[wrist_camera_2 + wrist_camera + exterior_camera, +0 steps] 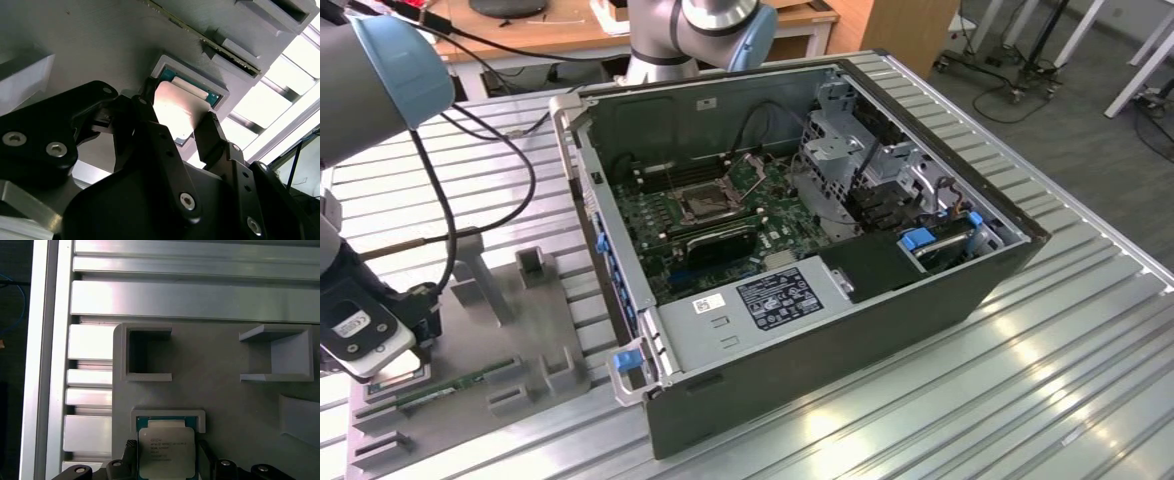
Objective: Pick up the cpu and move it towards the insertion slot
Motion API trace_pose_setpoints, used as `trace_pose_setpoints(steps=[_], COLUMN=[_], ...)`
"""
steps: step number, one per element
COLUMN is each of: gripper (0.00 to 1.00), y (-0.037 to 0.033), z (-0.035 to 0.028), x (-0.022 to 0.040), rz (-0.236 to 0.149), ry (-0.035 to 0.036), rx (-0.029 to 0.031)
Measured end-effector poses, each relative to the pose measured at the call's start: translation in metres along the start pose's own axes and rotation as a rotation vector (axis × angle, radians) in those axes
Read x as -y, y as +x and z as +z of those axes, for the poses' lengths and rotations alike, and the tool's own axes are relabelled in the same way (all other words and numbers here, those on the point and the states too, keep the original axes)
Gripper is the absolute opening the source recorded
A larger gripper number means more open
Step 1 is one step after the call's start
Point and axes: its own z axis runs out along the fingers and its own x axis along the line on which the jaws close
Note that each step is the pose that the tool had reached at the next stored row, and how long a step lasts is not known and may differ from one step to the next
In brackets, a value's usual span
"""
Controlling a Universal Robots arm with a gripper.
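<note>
As the exterior view shows it: gripper low over the grey fixture plate; insertion slot well apart from the plate, inside the open computer case.
Second wrist view: fingers clamped on opposite edges of the cpu.
First wrist view: cpu sits in the plate's framed pocket.

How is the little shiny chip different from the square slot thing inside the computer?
The cpu has a shiny silver top; the insertion slot is dark with a silvery frame. The cpu sits in a gray holder outside the computer case; the insertion slot is inside it, on the green motherboard. The gripper is at the cpu, far from the insertion slot. Both are square.
</note>
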Motion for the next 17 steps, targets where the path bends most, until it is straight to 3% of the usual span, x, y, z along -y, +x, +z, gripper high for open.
trace_pose_setpoints(steps=[3, 13, 17], gripper=[0.54, 0.54, 0.54], y=[0.0000, 0.0000, 0.0000], z=[0.0000, 0.0000, -0.0042], x=[0.0000, 0.0000, -0.0002], rz=[0.000, 0.000, 0.000], ry=[0.0000, -0.0001, -0.0001], rx=[-0.0001, 0.0002, 0.0002])
